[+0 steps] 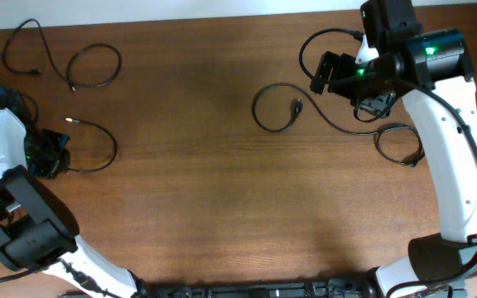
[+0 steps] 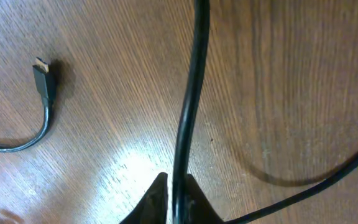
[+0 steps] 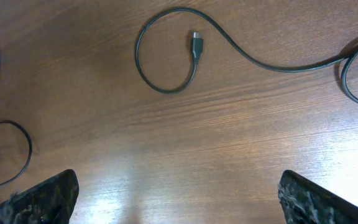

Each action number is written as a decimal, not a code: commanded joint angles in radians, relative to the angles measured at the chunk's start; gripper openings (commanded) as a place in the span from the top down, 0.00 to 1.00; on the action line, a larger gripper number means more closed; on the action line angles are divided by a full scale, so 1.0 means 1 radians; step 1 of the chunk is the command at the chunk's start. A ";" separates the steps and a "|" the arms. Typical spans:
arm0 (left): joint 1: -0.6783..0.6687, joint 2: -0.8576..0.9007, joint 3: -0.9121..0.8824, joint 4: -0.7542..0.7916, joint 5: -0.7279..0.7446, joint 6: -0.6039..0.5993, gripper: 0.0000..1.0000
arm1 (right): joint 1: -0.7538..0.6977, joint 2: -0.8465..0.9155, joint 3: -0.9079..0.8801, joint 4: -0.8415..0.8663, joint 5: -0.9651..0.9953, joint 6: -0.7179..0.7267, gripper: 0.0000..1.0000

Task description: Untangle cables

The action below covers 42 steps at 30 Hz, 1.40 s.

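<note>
Several thin black cables lie apart on the wooden table. My left gripper (image 1: 55,154) at the far left is shut on one cable (image 1: 104,142). In the left wrist view the jaws (image 2: 174,185) pinch this cord (image 2: 190,106), and its plug (image 2: 44,78) lies to the left. Another cable (image 1: 273,108) forms a loop with a plug at centre right and runs right to a second loop (image 1: 394,142). My right gripper (image 1: 325,73) is open and empty above it. In the right wrist view the wide-open jaws (image 3: 179,199) are short of that loop (image 3: 166,59).
One more cable lies at the back left, curving into two loops. The table's far edge (image 1: 180,18) runs along the top. The arm bases stand at the front left and front right.
</note>
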 commanded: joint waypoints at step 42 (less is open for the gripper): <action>0.004 -0.009 0.125 -0.040 -0.148 0.067 0.01 | 0.002 0.002 -0.002 0.000 0.013 0.001 0.01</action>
